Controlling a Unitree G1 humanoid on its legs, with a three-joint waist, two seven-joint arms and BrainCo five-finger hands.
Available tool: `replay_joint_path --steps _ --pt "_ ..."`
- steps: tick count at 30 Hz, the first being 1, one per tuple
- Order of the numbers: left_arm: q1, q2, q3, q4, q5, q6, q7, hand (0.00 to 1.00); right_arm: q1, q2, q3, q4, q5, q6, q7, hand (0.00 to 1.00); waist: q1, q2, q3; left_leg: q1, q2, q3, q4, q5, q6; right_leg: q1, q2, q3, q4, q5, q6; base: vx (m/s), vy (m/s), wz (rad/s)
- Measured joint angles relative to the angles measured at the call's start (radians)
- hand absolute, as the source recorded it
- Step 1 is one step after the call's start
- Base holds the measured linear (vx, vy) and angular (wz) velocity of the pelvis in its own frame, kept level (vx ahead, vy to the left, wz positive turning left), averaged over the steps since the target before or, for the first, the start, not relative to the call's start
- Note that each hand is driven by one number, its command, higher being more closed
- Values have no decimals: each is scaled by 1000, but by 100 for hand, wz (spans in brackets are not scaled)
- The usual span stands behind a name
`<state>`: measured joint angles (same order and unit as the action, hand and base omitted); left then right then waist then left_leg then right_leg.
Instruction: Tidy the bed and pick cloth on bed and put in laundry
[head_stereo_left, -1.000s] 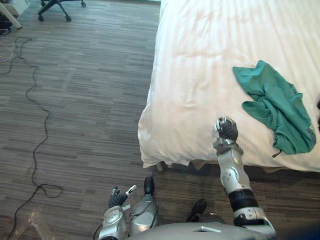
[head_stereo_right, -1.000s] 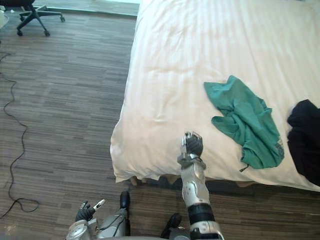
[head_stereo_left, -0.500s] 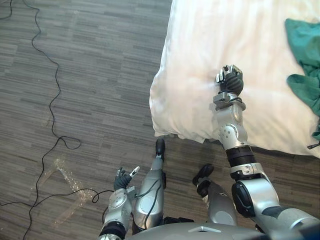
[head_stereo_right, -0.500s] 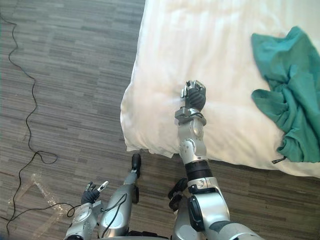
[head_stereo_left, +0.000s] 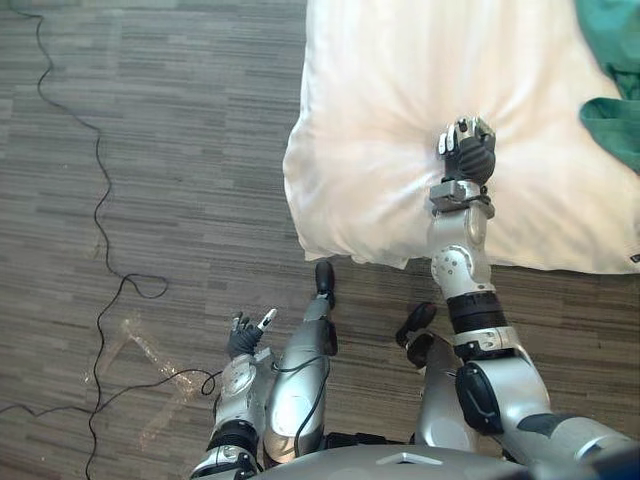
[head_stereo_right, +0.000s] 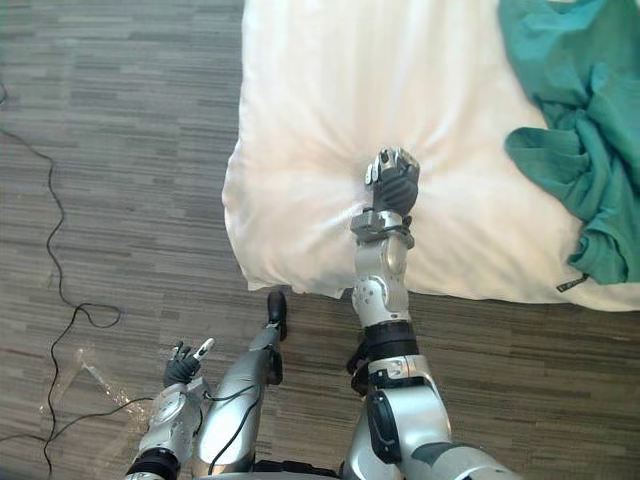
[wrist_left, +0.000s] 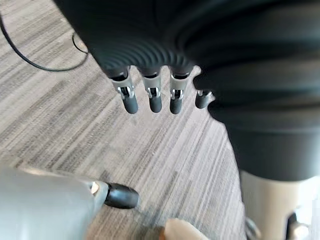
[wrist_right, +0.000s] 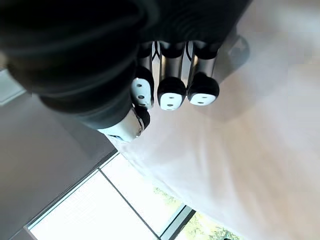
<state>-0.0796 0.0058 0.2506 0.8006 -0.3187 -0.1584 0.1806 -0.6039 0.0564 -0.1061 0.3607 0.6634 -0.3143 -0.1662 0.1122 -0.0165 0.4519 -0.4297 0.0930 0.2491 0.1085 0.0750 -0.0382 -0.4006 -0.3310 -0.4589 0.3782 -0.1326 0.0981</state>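
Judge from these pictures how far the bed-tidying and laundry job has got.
Nothing looks finished. Under way: the right hand presses an empty fist down on the white cover near its corner, creases gathering toward it. Left to do: the green cloth lies on that cover, untouched, and must go to laundry. The left hand hangs open above the floor.

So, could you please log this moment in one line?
right hand curled, on duvet | left hand open, idle | green cloth untouched
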Motion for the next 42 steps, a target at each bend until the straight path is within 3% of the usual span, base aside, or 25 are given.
replay_joint_path --steps 12,14,17,21,22,29,30,31,32,33,34,35,40,42 --pt "-39 -3 26 4 -22 21 -25 0 230 76 -172 -1 42 10 5 100 -23 -57 -2 152 17 81 78 -131 -1 191 24 46 -116 33 21 93 19 -18" --pt "-48 -6 27 7 -25 29 -31 0 265 79 -207 22 63 32 7 100 -41 -70 -10 184 15 86 89 -158 -2 234 23 46 -136 34 23 149 39 -7" --pt "-49 -12 32 21 -25 45 -33 0 320 69 -283 99 72 56 6 100 -43 -85 -30 230 12 99 93 -183 -9 275 19 34 -147 34 23 163 24 -12" --pt "-50 -22 33 41 -23 51 -52 0 427 49 -429 308 82 127 -21 100 -44 -82 -54 269 9 135 92 -187 -13 328 18 22 -162 34 23 162 5 10" --pt "-47 -22 43 43 -20 62 -52 0 462 43 -441 358 80 155 -28 0 -44 -76 -62 285 9 150 91 -186 -13 343 17 19 -164 34 23 146 -20 -6" --pt "66 -38 76 47 29 69 -51 0 654 40 -474 431 -29 215 -31 0 -52 -24 -256 413 34 183 25 -185 -15 408 33 3 -94 35 22 193 -46 -2" --pt "70 -55 84 47 37 73 -51 0 655 35 -473 449 -62 227 -25 0 -60 -2 -265 435 64 180 26 -182 -16 367 33 6 11 4 20 175 -111 7" --pt "70 -60 97 47 37 76 -50 0 656 34 -467 466 -80 239 -15 0 -61 20 -277 439 90 180 25 -182 -17 350 62 11 -22 -60 32 147 -163 5" --pt "73 -59 117 48 39 77 -50 0 652 33 -454 476 -102 250 -9 0 -59 18 -283 450 106 182 24 -173 -32 378 107 9 -210 -33 21 139 -198 3" --pt "81 -53 132 48 45 78 -50 0 653 33 -448 484 -117 255 -3 0 -58 -2 -294 453 99 182 24 -170 -37 390 121 9 -353 78 -1 199 -280 21" --pt "81 -58 151 63 61 82 -49 0 656 29 -454 487 -139 255 2 0 -65 -2 -307 467 101 178 15 -188 -65 400 127 -11 -371 136 4 209 -220 14" --pt "87 -69 153 91 71 89 -49 0 661 14 -459 490 -154 253 6 0 -67 25 -319 491 119 186 -6 -170 -78 413 149 -20 -372 132 -9 200 -185 10" --pt "130 -74 158 89 79 96 -44 0 703 5 -425 492 -219 258 7 0 -67 50 -334 544 117 199 -37 -122 -84 458 153 -21 -377 128 -15 74 -49 -1" --pt "139 -74 155 88 98 97 -44 0 705 5 -410 492 -230 259 7 0 -67 42 -337 554 115 208 -39 -122 -84 463 146 -21 -377 128 -15 26 34 -4"
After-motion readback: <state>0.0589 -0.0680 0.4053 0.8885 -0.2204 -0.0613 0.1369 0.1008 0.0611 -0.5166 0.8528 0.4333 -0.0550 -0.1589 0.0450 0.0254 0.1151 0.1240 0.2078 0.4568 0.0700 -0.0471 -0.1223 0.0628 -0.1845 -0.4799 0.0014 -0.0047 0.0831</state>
